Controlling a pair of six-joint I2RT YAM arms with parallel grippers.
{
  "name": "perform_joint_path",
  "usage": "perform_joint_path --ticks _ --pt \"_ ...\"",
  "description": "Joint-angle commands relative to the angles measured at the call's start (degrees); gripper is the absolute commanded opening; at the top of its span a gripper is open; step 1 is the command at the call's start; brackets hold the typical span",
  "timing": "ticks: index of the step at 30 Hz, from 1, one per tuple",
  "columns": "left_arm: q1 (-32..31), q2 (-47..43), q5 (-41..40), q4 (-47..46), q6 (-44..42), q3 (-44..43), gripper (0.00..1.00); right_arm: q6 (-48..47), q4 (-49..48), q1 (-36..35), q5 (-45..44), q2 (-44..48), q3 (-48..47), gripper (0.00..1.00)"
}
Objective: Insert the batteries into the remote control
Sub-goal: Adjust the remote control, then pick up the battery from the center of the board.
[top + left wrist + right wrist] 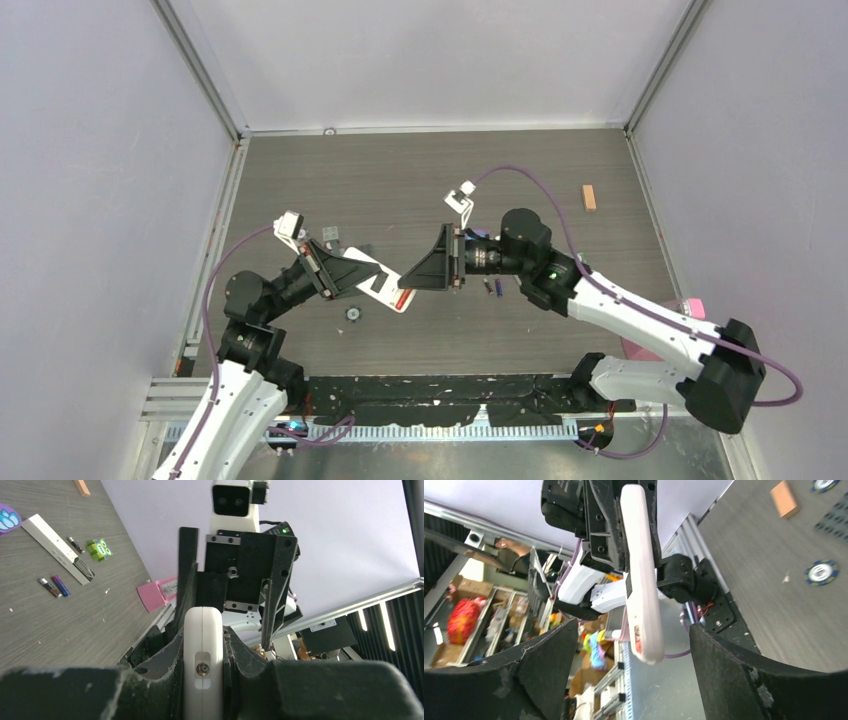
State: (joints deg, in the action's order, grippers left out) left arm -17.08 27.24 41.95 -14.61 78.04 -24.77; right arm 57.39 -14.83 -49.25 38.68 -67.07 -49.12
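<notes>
My left gripper [372, 277] is shut on the wider white remote with a red patch near one end and holds it above the table; it stands edge-on between my fingers in the left wrist view [202, 645]. My right gripper [408, 278] is open and faces that remote's end [644, 630], which hangs between its spread fingers untouched. The narrow white remote control with a black end [56, 548] lies on the table, hidden under the right arm in the top view. A reddish-orange battery [49, 587] and a blue-purple battery [61, 585] lie beside it. A dark battery [76, 544] lies on its other side.
A green owl figure [100, 549] sits by the remote control's black end. A pink object [692, 305] lies at the right edge. A wooden block [589, 197] lies far right. A poker chip [353, 314] and a small black plate [330, 235] lie near the left arm.
</notes>
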Motion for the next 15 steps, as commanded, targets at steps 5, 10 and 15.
perform_joint_path --ticks 5,10,15 --pt "0.29 -2.95 -5.07 0.69 -4.41 0.75 0.00 -15.39 28.46 4.93 -18.74 10.80 -1.85 0.79" --pt "0.29 -5.46 -6.25 -0.26 -5.69 1.42 0.00 -22.90 46.69 6.12 -41.52 6.53 -3.21 0.50" --pt "0.29 -6.09 -6.67 -0.50 -5.38 1.80 0.00 -28.47 50.22 6.26 -52.27 -3.68 -3.85 0.47"
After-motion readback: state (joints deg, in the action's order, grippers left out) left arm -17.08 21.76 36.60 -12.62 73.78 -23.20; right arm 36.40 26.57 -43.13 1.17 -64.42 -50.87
